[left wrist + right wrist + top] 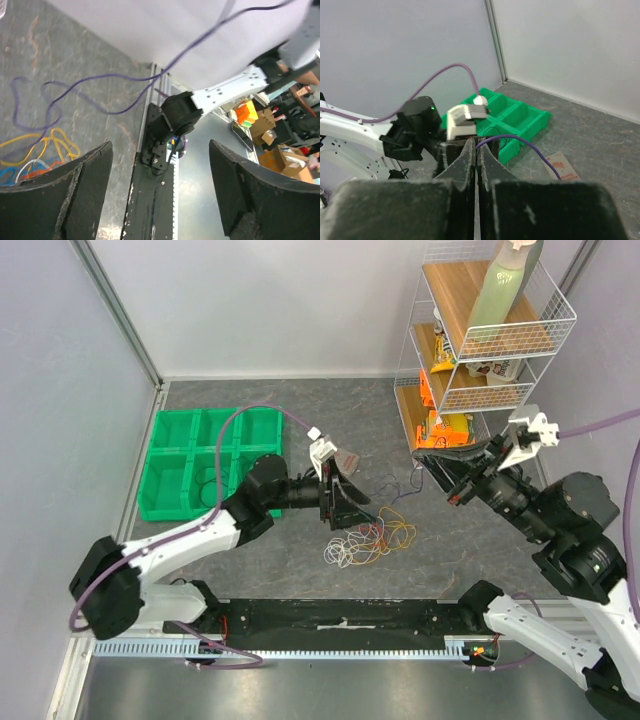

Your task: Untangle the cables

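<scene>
**A:** How are the jaws standing?

**B:** The right gripper (477, 150) is pinching shut on the dark purple cable (512, 136). The strand is leaving the tips and arcing off to one side, down toward the table (330, 410). The left gripper (348, 515) is gaping wide and holding nothing.

**A:** Where is the rest lying?

**B:** The bunch of cables (365, 538), yellow, white, blue and orange-red loops, is lying on the table just ahead of the left jaws. In the left wrist view it is sitting off beyond one finger (55, 200), not between the two. It is well apart from the right jaws, so the left arm is the nearer.

**A:** Axis of the purple one?

**B:** It is running from the bunch across to the right jaws, slack and wandering in loops near the bunch; its free length is pointing at the right tips.

**A:** What is the coming move turning on?

**B:** Judging only: drawing away along that axis looks likely to be freeing it. The open left jaws are sitting well for anchoring the loops; otherwise the whole bunch risks dragging along.
</scene>
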